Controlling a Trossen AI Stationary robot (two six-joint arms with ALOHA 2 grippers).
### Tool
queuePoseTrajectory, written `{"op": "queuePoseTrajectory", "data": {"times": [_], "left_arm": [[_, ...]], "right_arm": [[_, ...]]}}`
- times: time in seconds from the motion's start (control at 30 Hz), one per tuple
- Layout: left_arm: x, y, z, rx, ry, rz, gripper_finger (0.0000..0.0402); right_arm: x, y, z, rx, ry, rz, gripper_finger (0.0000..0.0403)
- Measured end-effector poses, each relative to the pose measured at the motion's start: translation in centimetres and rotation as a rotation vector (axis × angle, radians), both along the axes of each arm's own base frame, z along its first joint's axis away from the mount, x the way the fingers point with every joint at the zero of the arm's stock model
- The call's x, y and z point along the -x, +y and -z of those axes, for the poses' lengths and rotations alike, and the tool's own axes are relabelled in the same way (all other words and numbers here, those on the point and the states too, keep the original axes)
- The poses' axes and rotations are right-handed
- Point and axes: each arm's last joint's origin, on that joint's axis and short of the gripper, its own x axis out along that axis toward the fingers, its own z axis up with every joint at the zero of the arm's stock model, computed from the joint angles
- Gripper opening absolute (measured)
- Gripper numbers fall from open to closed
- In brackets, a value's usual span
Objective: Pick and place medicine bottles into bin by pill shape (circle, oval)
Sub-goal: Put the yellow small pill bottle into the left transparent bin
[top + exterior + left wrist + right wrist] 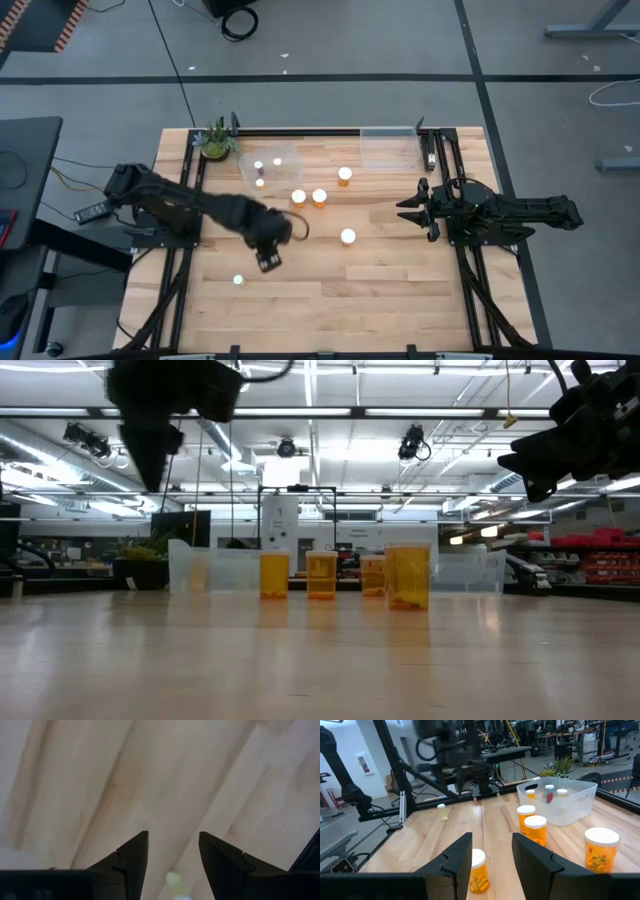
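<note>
- High view, far left first: the small green plant point(214, 140) sits at the worktop's point(330, 300) eleven o'clock corner, clear of the working area and no part of the sorting.
- Left gripper point(268, 261) hangs over bare wood toward seven o'clock of centre; its wrist view shows the fingers point(132, 857) apart with nothing between them. My reading is that it stands open because it is lining up on the lone small bottle point(238, 280), which stands by itself just off toward eight o'clock of the gripper.
- Left clear bin point(268, 168) at about eleven o'clock already holds several small white-capped bottles point(549, 788), so one pill shape seems to be gathering there.
- Two orange bottles point(309, 197) stand side by side just beside that bin, a third point(345, 176) toward twelve o'clock, a fourth point(348, 237) near centre; all upright, caps up, none yet binned.
- Right clear bin point(388, 147) at one o'clock looks empty, probably kept for the other shape.
- Right gripper point(422, 210) waits at three o'clock, pointing inward; its fingers point(457, 855) are apart and empty, with the nearest orange bottle just ahead, likely parked to keep out of the left arm's way.
</note>
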Motion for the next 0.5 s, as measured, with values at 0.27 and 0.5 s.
{"op": "queuePoseTrajectory", "data": {"times": [0.27,0.5], "left_arm": [[2.4,-4.2,0.1,-0.13,0.035,-0.043,0.0187],[5.3,-6.9,0.2,-0.147,0.159,-0.178,0.0172]], "right_arm": [[0.0,0.0,0.0,0.0,0.0,0.0,0.0147],[0.0,0.0,0.0,0.0,0.0,0.0,0.0147]]}}
